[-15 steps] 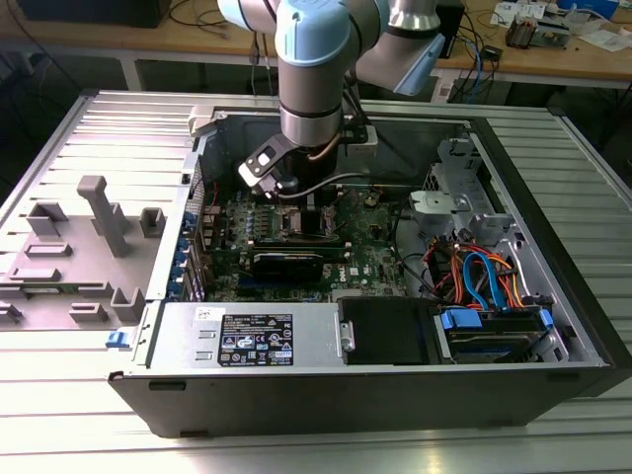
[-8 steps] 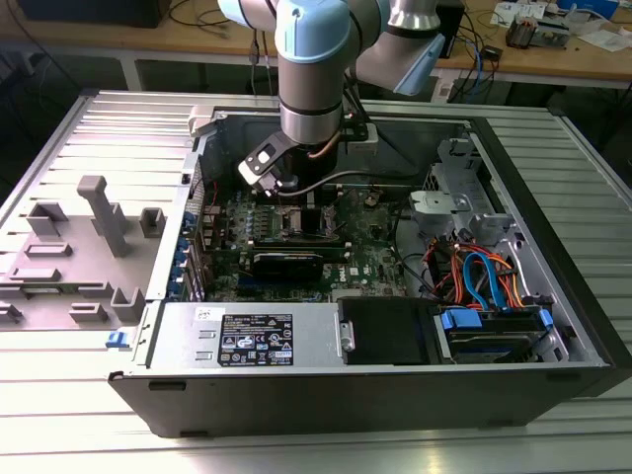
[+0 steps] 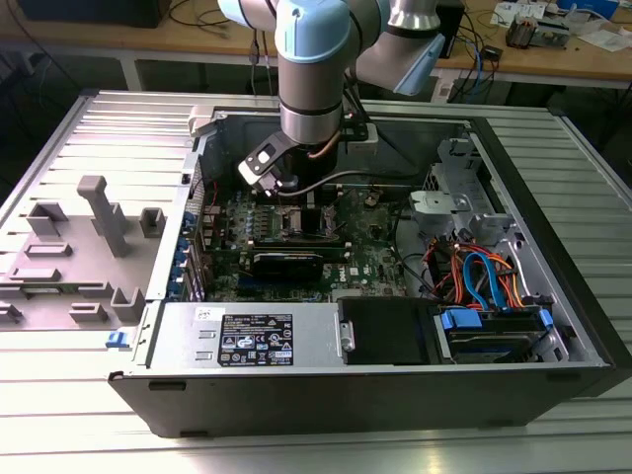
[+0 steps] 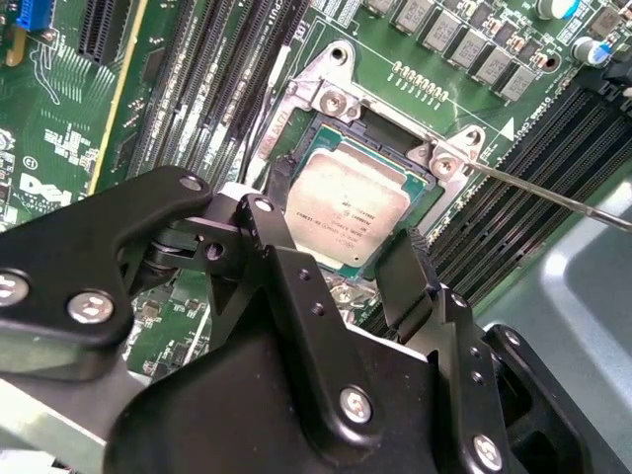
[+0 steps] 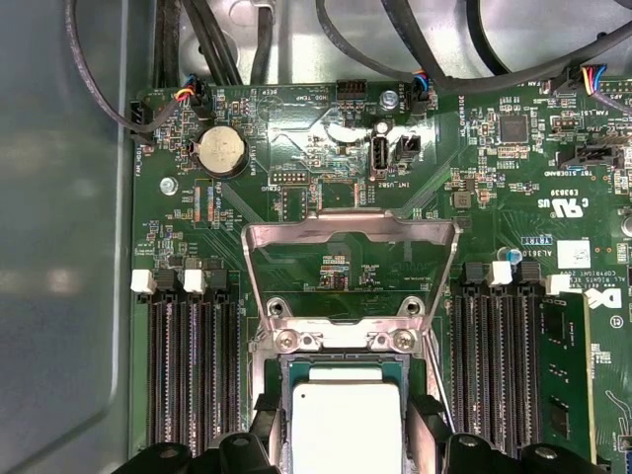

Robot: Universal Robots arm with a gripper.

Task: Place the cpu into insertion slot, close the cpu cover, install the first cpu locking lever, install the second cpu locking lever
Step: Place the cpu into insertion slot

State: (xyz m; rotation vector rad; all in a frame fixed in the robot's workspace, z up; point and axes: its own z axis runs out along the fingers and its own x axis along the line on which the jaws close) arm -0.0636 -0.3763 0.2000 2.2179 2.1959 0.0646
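You have the computer case (image 3: 375, 400) lying open side up on the ribbed metal table (image 3: 59, 425). Inside it lie the green circuit board (image 3: 375, 255), a grey power supply box (image 3: 247, 338) along the near wall, and a tangle of blue and orange cables (image 3: 484, 276) at the exterior view's right. The socket (image 5: 346, 341) on that board holds the chip (image 5: 346, 425), which sits flat and square inside the silvery rim. The cover (image 5: 351, 227) is swung up and back off the socket, so you see board through its window.

Your gripper (image 5: 346, 439) is down over the chip with its fingers (image 5: 427, 430) parted a little wider than the chip, one at each of two opposite edges. A thin dark gap shows beside the chip, and nothing is gripped.

Room is tight at the socket. Rows of black memory slots (image 5: 193, 365) run close along both its sides, and the fingers stand between the chip's edges and those rows. The raised cover stands just past the hinge side. The arm (image 3: 311, 89) comes down from above, well inside the case walls, with open room around it.

The exterior view gives you the case, the arm and a grey fixture (image 3: 99, 212) on the table at its left. The first wrist view gives you the raised cover and a coin battery (image 5: 219, 151) beyond it. The second wrist view gives you a thin metal lever (image 4: 538, 190) slanting free from a corner of the socket, apart from the fingers.
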